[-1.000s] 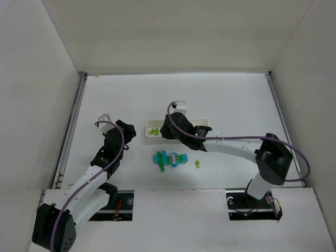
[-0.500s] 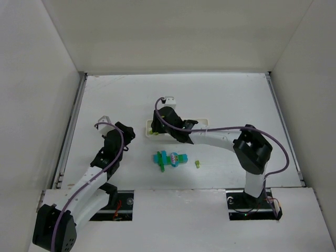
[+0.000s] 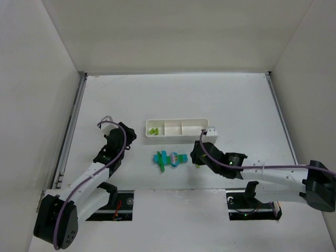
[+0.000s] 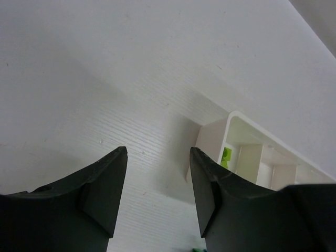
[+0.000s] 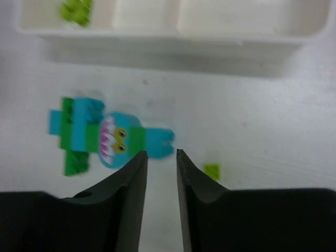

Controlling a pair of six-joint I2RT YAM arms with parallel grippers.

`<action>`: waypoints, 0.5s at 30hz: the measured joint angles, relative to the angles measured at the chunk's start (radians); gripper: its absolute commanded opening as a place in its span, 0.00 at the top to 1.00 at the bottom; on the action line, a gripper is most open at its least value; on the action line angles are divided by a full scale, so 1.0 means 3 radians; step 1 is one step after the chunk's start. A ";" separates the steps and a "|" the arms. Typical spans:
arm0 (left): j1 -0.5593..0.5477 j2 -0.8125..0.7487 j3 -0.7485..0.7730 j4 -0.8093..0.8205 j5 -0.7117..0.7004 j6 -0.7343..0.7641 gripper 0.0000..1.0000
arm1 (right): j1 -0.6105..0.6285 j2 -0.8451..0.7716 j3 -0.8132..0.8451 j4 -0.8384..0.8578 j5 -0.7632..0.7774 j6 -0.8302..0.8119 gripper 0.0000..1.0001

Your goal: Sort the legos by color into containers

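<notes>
My right jaws hang low over the worktop (image 5: pixel 262 115), parted by only a narrow slit and gripping nothing. Just past their tips lies the joined cluster (image 5: pixel 105 136) of dark green and cyan bricks, its cyan tail end nearest the gap. A loose cube (image 5: pixel 211 170), yellow-green, sits just beside the outer side of one jaw, apart from the cluster. Beyond both, across the far side of the right wrist view, runs the white tray (image 5: pixel 157 39) with its three compartments. A few yellow-green cubes (image 5: pixel 76 10) rest in the leftmost one.

My left jaws stand wide apart and hold nothing, hovering above the worktop near the left end of the tray. From that wrist I see one yellow-green piece showing over the end wall. In the overhead view the cluster lies near the tray's front wall without touching it. The loose cube lies to the cluster's right, tucked close against my right jaws.
</notes>
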 measured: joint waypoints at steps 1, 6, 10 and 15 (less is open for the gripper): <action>-0.0001 0.0042 0.0009 0.0009 0.0001 0.0001 0.52 | 0.0047 0.0005 -0.0039 -0.0159 0.0022 0.0088 0.51; -0.0037 0.0153 0.0066 0.0064 0.0008 0.0004 0.52 | 0.0195 0.0273 -0.0043 -0.0565 0.0144 0.0296 0.45; -0.0048 0.0099 0.0074 0.0095 0.0015 0.0015 0.52 | 0.0209 0.0640 0.0043 -0.0642 0.0174 0.0317 0.48; -0.0010 -0.0038 0.0074 0.0097 0.0015 0.0015 0.52 | 0.0209 0.0977 0.0181 -0.0657 0.0207 0.0313 0.56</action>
